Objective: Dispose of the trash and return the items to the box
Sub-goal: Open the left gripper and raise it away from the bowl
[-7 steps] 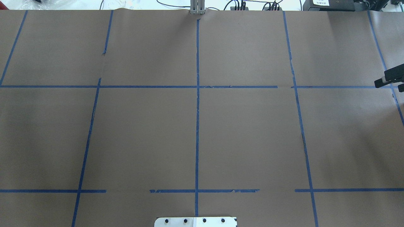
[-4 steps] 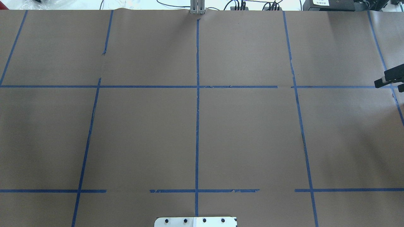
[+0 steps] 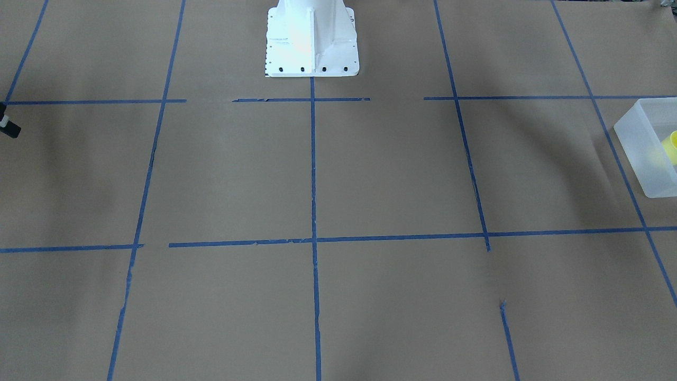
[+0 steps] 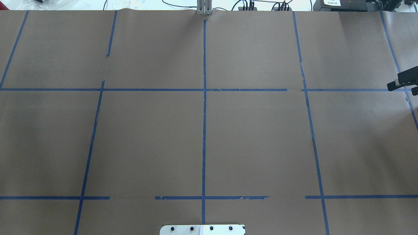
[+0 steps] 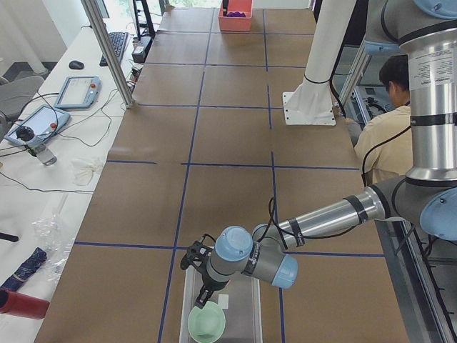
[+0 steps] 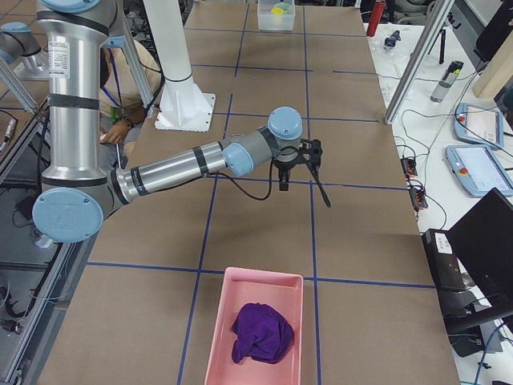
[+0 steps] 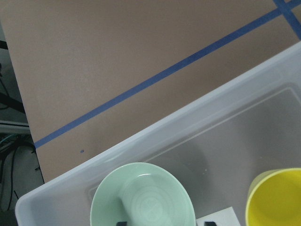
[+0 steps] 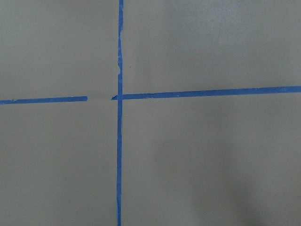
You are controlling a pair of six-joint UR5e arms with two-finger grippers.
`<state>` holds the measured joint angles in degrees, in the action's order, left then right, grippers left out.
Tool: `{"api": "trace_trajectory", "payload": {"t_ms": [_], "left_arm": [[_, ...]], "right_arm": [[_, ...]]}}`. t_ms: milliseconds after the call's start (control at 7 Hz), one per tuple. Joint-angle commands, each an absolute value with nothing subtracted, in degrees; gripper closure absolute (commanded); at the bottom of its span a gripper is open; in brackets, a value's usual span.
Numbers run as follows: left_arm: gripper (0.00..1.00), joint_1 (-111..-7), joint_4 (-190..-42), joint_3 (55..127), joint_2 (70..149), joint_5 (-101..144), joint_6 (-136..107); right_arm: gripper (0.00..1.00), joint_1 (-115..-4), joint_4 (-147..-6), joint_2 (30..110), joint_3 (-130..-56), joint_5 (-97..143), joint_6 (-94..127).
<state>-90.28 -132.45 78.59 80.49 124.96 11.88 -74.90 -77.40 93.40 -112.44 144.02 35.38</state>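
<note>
bowl (image 7: 142, 197) + cup (image 7: 277, 197) in box (image 7: 197, 113) | I judge both light, stiff, slick plastic; I'd pinch a rim | left gripper (image 7: 165, 222) spread wide over bowl | right gripper (image 4: 403, 81): can't tell

I see the box (image 7: 155, 136) at the left end of the table (image 4: 254, 137), with the bowl (image 7: 142, 197) and the cup (image 7: 275, 197) side by side in it. My left gripper (image 5: 206, 296) hangs just above the bowl. At the opposite end sits a tray (image 6: 216, 337) with a cloth (image 6: 260, 333) in it.
</note>
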Motion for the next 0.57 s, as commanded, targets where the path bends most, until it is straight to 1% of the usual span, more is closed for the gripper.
{"api": "trace_trajectory", "payload": {"t_ms": [0,143,286,429], "left_arm": [[0.23,-90.2,-127.3,88.7,80.9,131.4,-2.6],[0.19,-88.5,-123.4,94.9,80.9,131.8,-8.0],[0.19,-86.8,-117.0,100.4,82.3,133.6,-13.0],[0.19,-86.4,-107.5,105.8,84.0,134.1,-13.4]], "right_arm": [[0.0,-77.9,-77.8,94.4,-113.2,143.6,34.5],[0.0,-78.2,-77.9,94.6,-113.1,142.7,33.4],[0.0,-78.0,-78.0,95.6,-113.0,140.7,31.0],[0.0,-77.9,-78.1,96.1,-112.3,139.1,28.3]]}}
